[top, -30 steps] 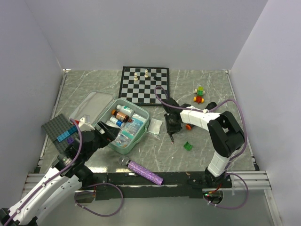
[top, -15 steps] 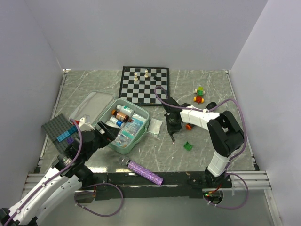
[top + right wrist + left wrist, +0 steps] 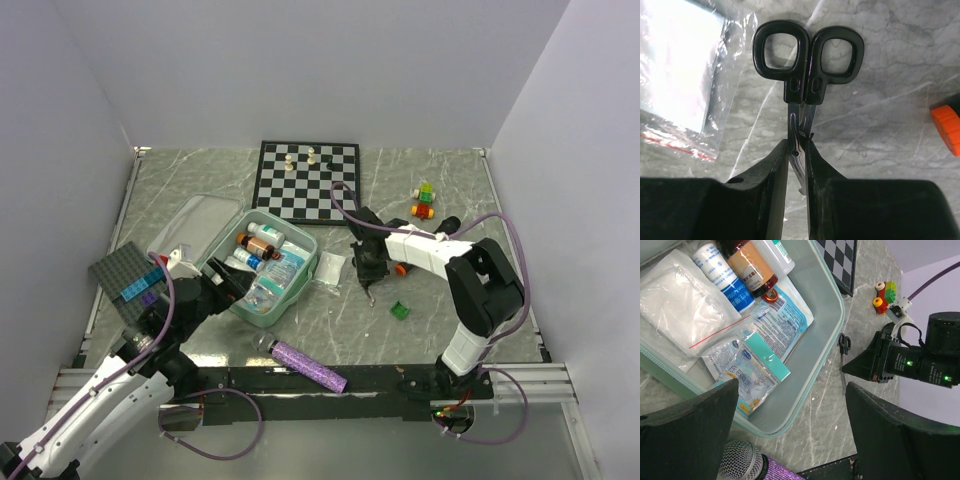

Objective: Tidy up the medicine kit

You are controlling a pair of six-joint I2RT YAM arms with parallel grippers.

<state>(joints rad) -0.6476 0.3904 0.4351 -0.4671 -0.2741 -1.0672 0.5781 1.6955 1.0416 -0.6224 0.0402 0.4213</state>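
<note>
a chessboard [image 3: 307,181] lies at the far side of the marbled table [image 3: 200,180], a few pieces [image 3: 312,156] on its far rows. a dark studded plate [image 3: 118,266] at the left edge carries a blue brick [image 3: 135,290]. a glittery purple tube [image 3: 308,366] lies near the front edge. a green block [image 3: 400,311] and coloured bricks [image 3: 424,200] sit to the right.

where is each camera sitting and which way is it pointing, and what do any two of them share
Top external: high behind the bases, looking down on the table; both arms show, plus the medicine kit and chessboard.
Left wrist: on the left wrist, looking across the open medicine kit toward the right arm; the open left gripper frames it.
Right wrist: looks straight down at the scissors; the right gripper is closed on their blades.
Shared: both wrist views show the scissors.
</note>
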